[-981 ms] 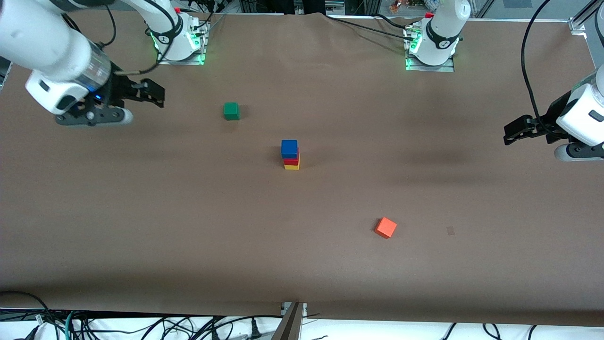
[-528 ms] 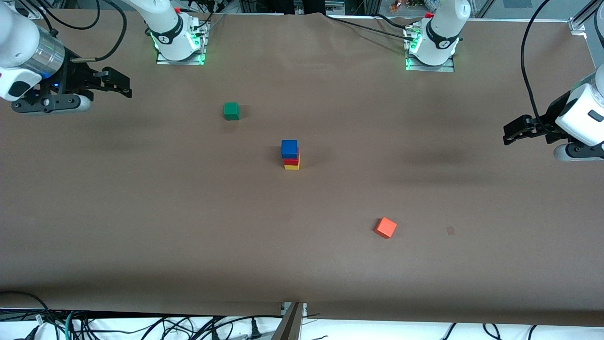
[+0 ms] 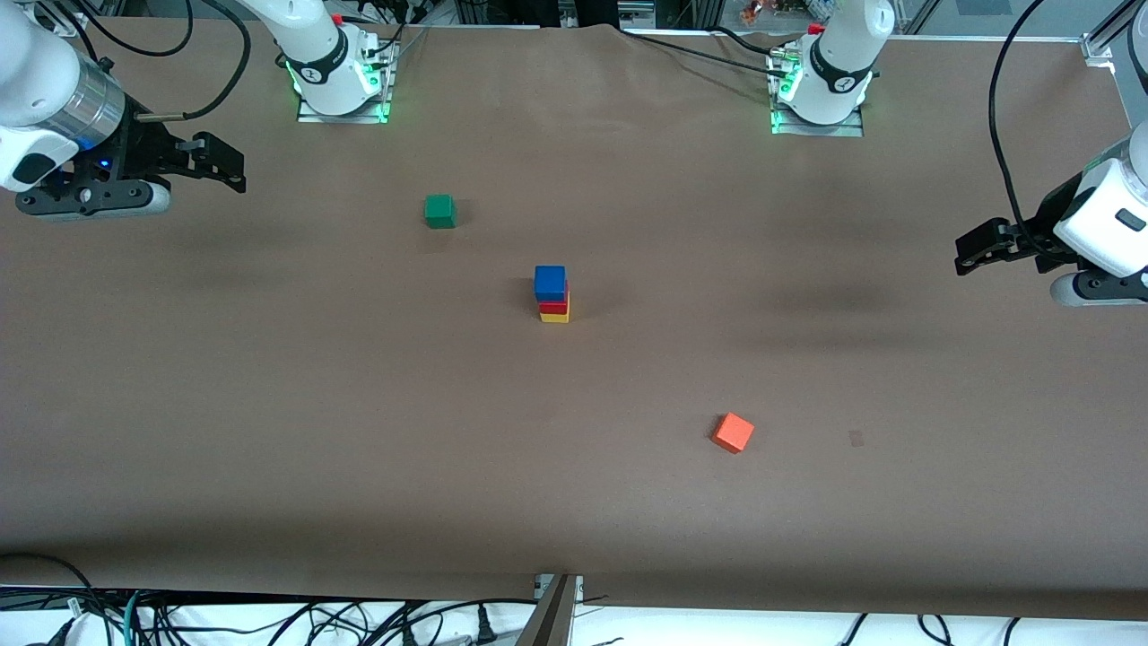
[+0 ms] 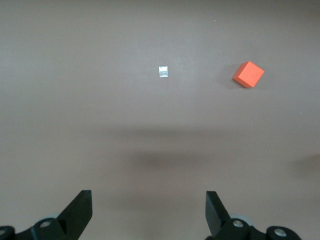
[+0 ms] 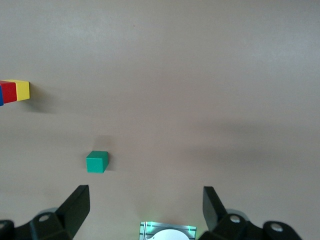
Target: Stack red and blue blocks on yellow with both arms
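Stack done mid-bench: blue block (image 3: 550, 282) on red block (image 3: 553, 307) on yellow block (image 3: 555, 317). My right gripper (image 3: 215, 164) has pulled back to its bench end, jaws wide, empty. My left gripper (image 3: 979, 248) waits at its end, wide too.

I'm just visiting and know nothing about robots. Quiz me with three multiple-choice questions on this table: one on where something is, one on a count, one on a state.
1. Where is the blue block?
A. on the red block
B. beside the green cube
C. in a tool

2. How many cubes are on the table in all?
A. three
B. four
C. five

3. How are the two tools?
A. both open and empty
B. both gripping cubes
C. one gripping a cube

Answers:
1 A: blue tops the red block, which sits on the yellow block.
2 C: the stack's three, the green cube and the orange-red cube.
3 A: the left tool and the right tool show spread, empty fingers.
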You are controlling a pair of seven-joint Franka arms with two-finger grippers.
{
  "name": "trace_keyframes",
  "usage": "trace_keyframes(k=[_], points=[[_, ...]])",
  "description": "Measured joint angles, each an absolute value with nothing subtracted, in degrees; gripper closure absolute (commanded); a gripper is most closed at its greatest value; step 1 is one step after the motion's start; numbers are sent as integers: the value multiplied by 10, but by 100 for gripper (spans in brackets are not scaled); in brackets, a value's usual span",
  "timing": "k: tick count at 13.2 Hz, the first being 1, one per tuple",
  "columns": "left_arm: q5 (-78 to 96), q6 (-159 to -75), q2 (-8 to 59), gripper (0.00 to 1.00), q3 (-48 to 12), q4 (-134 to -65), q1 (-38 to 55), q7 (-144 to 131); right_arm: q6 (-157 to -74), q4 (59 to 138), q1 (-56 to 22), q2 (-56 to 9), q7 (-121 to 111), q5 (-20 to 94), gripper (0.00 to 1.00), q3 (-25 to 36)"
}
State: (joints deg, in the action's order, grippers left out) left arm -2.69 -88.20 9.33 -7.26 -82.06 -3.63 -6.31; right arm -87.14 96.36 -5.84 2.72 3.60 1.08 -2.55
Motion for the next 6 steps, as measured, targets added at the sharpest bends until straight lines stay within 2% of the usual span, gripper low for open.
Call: trace_keyframes(k=[6], points=[[-27,-882,93,0,-73,-821,-36,-63,-863,928,-51,9,34,9,0,-26]])
